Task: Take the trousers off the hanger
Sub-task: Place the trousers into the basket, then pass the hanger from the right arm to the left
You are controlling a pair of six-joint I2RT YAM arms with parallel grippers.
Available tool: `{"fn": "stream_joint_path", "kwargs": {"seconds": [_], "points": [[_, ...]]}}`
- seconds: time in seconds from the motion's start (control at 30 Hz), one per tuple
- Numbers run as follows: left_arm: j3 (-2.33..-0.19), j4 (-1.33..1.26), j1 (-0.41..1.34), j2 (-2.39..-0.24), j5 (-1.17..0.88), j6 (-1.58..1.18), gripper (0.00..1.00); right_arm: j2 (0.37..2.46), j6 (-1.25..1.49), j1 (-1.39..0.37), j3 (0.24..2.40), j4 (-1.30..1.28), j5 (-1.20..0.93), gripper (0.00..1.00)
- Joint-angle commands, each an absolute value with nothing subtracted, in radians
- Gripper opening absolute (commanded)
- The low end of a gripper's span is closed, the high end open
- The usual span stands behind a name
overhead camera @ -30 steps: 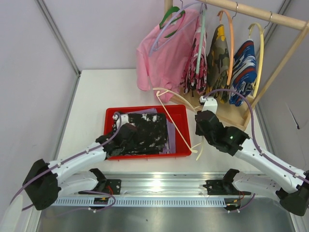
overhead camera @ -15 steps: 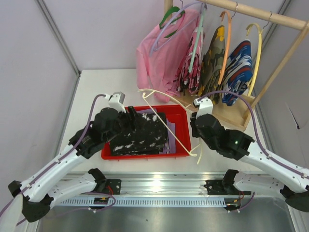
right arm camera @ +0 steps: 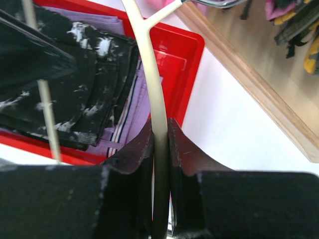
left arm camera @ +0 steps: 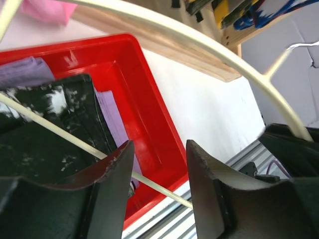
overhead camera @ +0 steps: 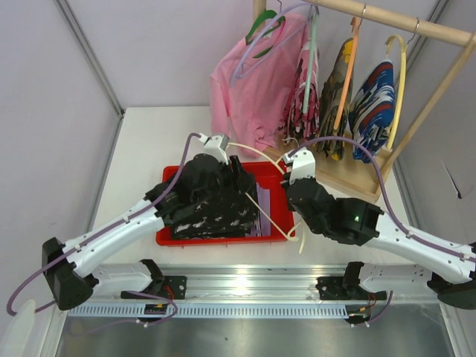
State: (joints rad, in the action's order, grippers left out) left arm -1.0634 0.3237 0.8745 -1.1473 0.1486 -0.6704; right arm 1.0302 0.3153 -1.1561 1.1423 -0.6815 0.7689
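Note:
The black speckled trousers (overhead camera: 216,223) lie in the red tray (overhead camera: 271,172) on top of the pale lavender trousers (overhead camera: 266,222). My left arm hides much of them in the top view. The cream hanger (overhead camera: 256,152) hangs bare and tilted over the tray's right half. My right gripper (overhead camera: 291,180) is shut on its side arm (right arm camera: 149,59). My left gripper (left arm camera: 159,164) hovers open above the tray (left arm camera: 144,89). The hanger's thin lower bar (left arm camera: 60,132) runs beneath its jaws, untouched. Black cloth (left arm camera: 50,144) and a lavender strip (left arm camera: 112,117) show below.
A wooden rack (overhead camera: 387,22) stands at the back right with a pink shirt (overhead camera: 249,89) and several patterned garments on hangers. Its wooden base (overhead camera: 349,175) lies just beyond the tray. A metal rail (overhead camera: 245,286) runs along the near table edge.
My left gripper has let go of the black trousers, lifted out of the tray and swung right toward the hanger, jaws now apart. The right gripper has carried the hanger left over the tray.

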Motion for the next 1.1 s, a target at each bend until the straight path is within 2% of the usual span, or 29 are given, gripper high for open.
{"fn": "stream_joint_path", "kwargs": {"seconds": [0.0,0.4,0.63,0.73,0.8,0.87,1.07], "points": [[-1.006,0.264,0.882,-1.172,0.187,-0.721,0.52,0.982,0.318,-1.164,1.213,-0.582,0.761,0.00],[-0.950,0.088,0.899,-1.253,0.193,-0.742,0.49,0.936,0.449,-1.164,1.118,-0.296,0.249,0.00],[-0.945,-0.027,0.899,-1.275,0.176,-0.727,0.49,0.928,0.546,-1.164,1.063,-0.238,0.154,0.00],[-0.951,-0.029,0.899,-1.270,0.173,-0.721,0.49,0.930,0.565,-1.164,1.055,-0.273,0.204,0.00],[-0.954,-0.012,0.899,-1.258,0.166,-0.724,0.49,0.945,0.572,-1.164,1.065,-0.371,0.366,0.00],[-0.951,0.023,0.899,-1.226,0.137,-0.730,0.53,0.971,0.560,-1.164,1.086,-0.457,0.530,0.00],[-0.905,0.074,0.900,-1.057,0.155,-0.779,0.63,1.008,0.440,-1.164,1.111,-0.473,0.716,0.00]]}}
